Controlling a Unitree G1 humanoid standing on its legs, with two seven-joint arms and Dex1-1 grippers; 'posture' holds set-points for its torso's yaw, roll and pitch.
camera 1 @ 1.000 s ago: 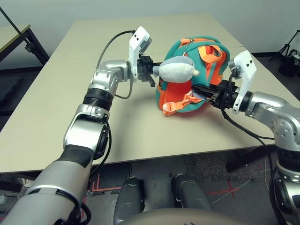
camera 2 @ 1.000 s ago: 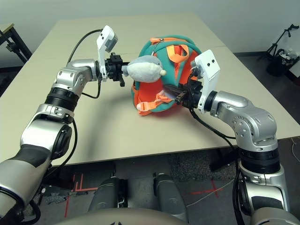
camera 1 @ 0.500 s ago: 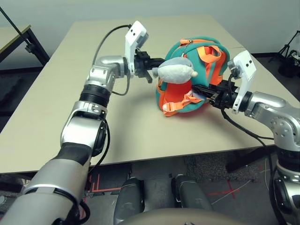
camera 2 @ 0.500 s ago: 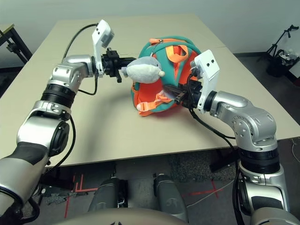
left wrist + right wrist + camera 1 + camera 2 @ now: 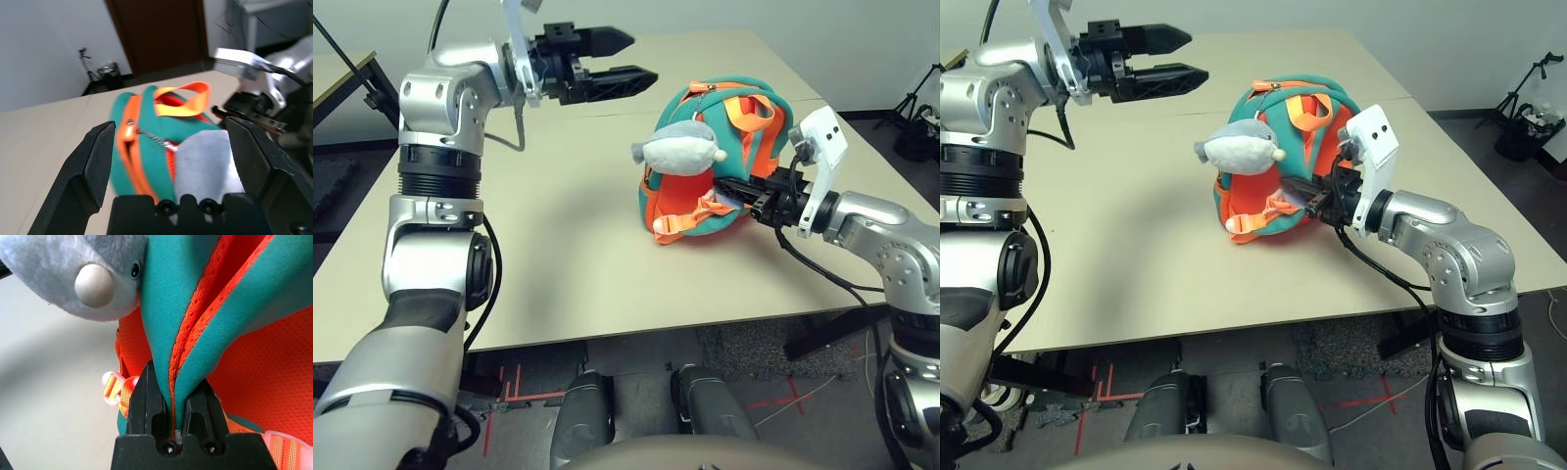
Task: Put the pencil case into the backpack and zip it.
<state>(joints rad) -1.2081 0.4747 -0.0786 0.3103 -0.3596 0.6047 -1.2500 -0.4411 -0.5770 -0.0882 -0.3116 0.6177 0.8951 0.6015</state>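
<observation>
Head stereo pair looks down over bench [image 5: 568, 245]; wrist cams look along each gripper, right one tight on backpack [image 5: 234, 308], shared by all views.

I'm seeing the backpack [image 5: 729, 147] as soft matt cloth, teal panels with orange mesh that looks rough and open-woven. Its plush shark [image 5: 678, 147] is fuzzy grey-white pile. My fingers [image 5: 93, 161] read as matt black plastic. Under the backpack, the desk [image 5: 568, 245] is smooth, matt beige.
</observation>
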